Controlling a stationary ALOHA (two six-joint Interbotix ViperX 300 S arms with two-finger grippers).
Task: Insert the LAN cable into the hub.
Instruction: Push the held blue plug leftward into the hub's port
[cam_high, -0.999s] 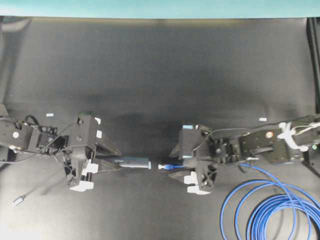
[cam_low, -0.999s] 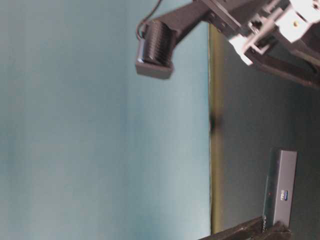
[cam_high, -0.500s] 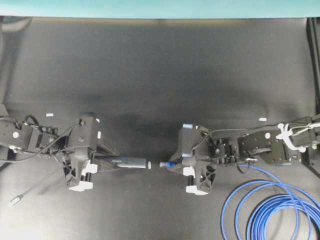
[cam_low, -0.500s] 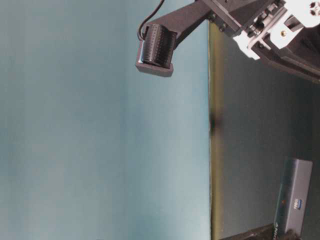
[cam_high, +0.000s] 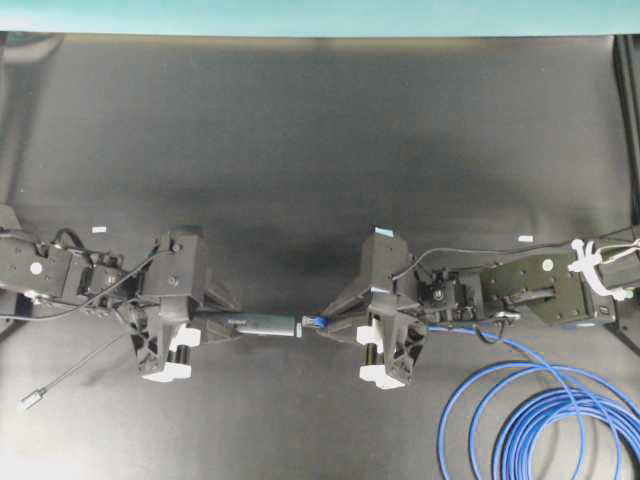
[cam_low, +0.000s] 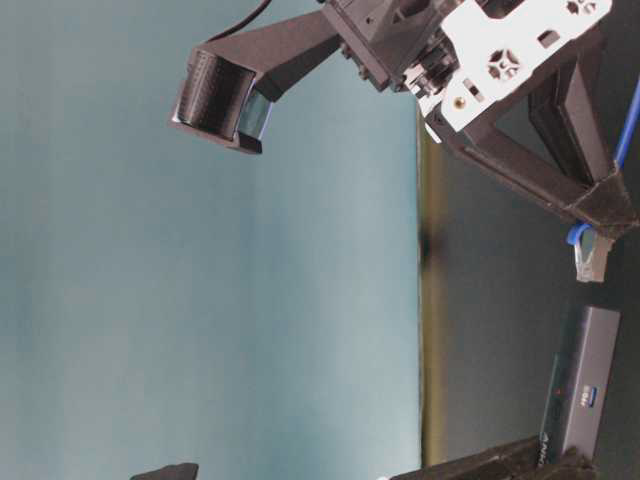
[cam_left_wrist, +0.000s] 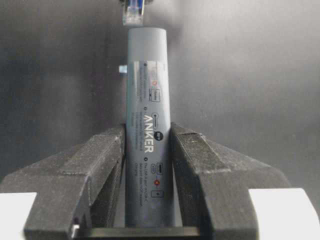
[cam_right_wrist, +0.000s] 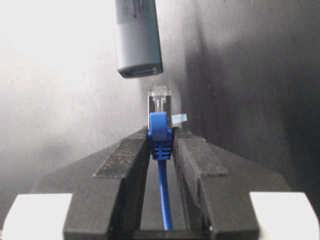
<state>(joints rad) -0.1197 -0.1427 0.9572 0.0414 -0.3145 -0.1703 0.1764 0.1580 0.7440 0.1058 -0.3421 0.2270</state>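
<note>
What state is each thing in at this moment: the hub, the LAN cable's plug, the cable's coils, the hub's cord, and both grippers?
Hub: clamped in the left gripper, port end facing the plug.
LAN cable plug: held by its blue boot, just short of the port, not inserted, sitting slightly off the port's line.
Cable coils: looped loosely on the table.
Hub cord: trailing slack, silver plug lying free.
Left gripper: shut on the hub.
Right gripper: shut on the cable.

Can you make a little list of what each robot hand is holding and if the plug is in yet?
left gripper: shut on hub
right gripper: shut on LAN cable at its blue boot
plug: close to the hub's end port, not in yet
alignment: plug sits slightly off to one side of the port
rest of cable: coiled on the table
</note>
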